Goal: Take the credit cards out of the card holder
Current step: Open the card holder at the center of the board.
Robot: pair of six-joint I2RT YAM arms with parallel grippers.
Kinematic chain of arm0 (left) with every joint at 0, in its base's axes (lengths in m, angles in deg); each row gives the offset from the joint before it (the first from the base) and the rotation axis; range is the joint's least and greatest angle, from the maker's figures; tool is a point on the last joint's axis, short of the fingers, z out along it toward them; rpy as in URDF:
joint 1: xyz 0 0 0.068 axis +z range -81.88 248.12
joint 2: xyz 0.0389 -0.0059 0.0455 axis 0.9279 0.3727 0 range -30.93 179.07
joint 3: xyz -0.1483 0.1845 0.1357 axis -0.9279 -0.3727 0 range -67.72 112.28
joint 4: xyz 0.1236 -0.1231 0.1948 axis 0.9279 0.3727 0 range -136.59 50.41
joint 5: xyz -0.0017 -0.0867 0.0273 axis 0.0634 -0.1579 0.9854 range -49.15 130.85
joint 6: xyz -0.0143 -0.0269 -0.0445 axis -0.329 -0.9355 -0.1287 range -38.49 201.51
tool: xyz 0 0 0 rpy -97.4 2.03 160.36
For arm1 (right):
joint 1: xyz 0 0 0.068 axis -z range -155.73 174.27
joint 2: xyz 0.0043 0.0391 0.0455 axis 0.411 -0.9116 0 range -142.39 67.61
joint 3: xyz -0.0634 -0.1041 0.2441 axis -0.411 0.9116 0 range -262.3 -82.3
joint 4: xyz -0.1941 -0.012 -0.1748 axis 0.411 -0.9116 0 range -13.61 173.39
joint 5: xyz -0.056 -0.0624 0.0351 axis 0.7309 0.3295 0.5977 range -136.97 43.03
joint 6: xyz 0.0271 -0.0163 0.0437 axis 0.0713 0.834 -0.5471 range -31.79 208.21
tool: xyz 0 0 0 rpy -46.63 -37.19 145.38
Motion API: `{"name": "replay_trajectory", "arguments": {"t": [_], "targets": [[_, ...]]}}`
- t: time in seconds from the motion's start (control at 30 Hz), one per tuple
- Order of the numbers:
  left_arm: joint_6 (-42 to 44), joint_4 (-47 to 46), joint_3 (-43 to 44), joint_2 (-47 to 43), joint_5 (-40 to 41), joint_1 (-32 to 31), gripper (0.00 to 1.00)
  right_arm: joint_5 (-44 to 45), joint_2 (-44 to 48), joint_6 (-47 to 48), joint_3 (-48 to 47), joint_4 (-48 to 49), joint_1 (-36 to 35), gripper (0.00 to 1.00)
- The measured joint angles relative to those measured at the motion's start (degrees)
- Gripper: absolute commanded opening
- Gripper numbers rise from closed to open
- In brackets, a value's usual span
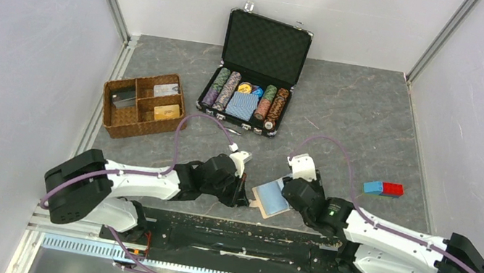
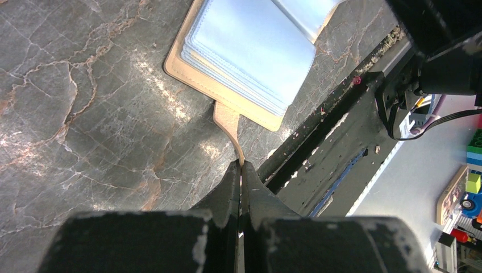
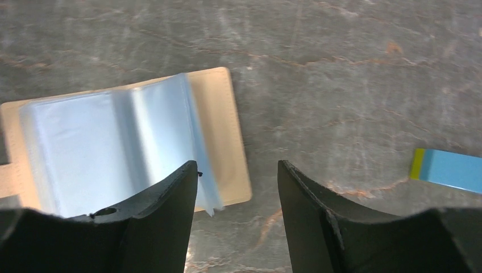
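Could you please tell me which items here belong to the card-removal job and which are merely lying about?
Job: card holder; left tool, shut on its strap tab; right tool, open over it; cards in the wicker tray.
Lying about: black case; poker chips; blue deck; blue and red blocks.

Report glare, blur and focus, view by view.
Top external: even light, sharp, soft shadows. Left wrist: glare streaks on the table beside the card holder; left gripper soft up close. Right wrist: its pocket leaves smeared; right gripper dark.

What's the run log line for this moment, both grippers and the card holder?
left gripper: shut on strap tab | right gripper: open, over card holder | card holder: lying open on table
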Motion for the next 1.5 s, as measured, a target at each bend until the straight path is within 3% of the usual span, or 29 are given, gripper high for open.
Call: {"name": "replay_trajectory", "arguments": {"t": [0.3, 0.47, 0.7, 0.97, 1.5], "targets": [[0.0, 0.0, 0.0, -0.6, 0.0, 0.0, 0.02, -2.8, 3.7, 0.6, -7.0, -6.7, 4.2, 0.50], [0.0, 0.0, 0.0, -0.7, 0.0, 0.0, 0.02, -15.3, 9.6, 1.8, -6.9, 0.0, 4.2, 0.49], [0.0, 0.0, 0.0, -0.7, 0.0, 0.0, 0.02, -23.6, 4.0, 1.7, -1.9, 7.1, 4.2, 0.59], [0.0, 0.3, 0.0, -1.4, 0.0, 0.0, 0.02, -25.5, -1.0, 1.4, 3.5, 14.1, 4.0, 0.69], [0.0, 0.2, 0.0, -1.4, 0.0, 0.0, 0.02, -21.3, -8.5, 1.4, 4.0, 19.3, -1.4, 0.73]]}}
